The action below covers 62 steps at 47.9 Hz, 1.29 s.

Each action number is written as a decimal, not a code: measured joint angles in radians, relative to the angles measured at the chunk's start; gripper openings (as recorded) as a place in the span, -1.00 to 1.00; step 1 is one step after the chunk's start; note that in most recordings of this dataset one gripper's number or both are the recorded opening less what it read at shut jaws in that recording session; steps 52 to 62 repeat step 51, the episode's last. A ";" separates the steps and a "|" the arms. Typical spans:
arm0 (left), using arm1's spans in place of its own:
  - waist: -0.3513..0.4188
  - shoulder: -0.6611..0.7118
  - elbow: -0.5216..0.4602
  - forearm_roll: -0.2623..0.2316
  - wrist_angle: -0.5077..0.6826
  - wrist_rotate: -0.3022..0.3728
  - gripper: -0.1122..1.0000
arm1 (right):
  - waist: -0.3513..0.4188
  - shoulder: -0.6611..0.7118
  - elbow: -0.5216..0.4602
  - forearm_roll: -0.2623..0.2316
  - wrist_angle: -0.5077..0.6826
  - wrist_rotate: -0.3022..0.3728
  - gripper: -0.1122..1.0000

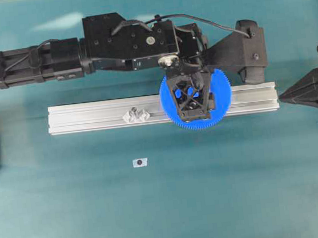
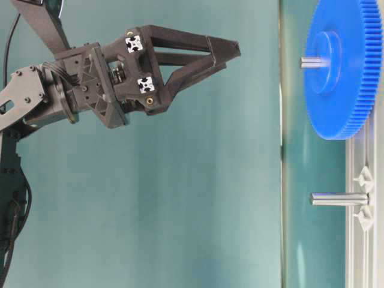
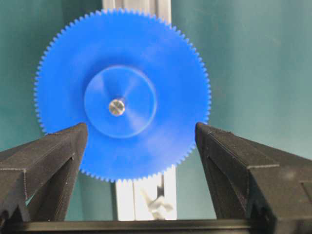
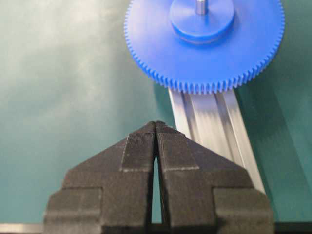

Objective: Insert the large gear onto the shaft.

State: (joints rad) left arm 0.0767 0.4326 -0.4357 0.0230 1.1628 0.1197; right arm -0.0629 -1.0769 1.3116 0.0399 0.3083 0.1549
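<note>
From overhead we see the left gripper (image 1: 194, 117) above the gear (image 1: 197, 100) on the rail (image 1: 90, 116); at table level the gear sits on a shaft (image 2: 314, 62), gripper well clear. Left wrist view: fingers (image 3: 53, 151) spread, holding nothing; right gripper (image 4: 156, 127) closed, empty. Snagging the teeth could lift the gear off (no containers here).

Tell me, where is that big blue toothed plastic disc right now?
The big blue toothed plastic disc sits on the silvery metal rail, right of centre in the overhead view, threaded on a thin silvery pin.
</note>
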 measured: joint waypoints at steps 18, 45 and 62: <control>-0.008 -0.031 0.028 -0.002 0.002 -0.002 0.73 | 0.000 0.000 0.000 0.000 0.002 0.000 -0.71; -0.008 -0.041 0.041 -0.002 -0.005 -0.015 0.73 | 0.000 -0.002 0.000 -0.002 0.002 0.000 -0.71; -0.008 -0.041 0.041 -0.002 -0.006 -0.015 0.73 | 0.000 0.000 0.000 0.000 0.002 0.002 -0.71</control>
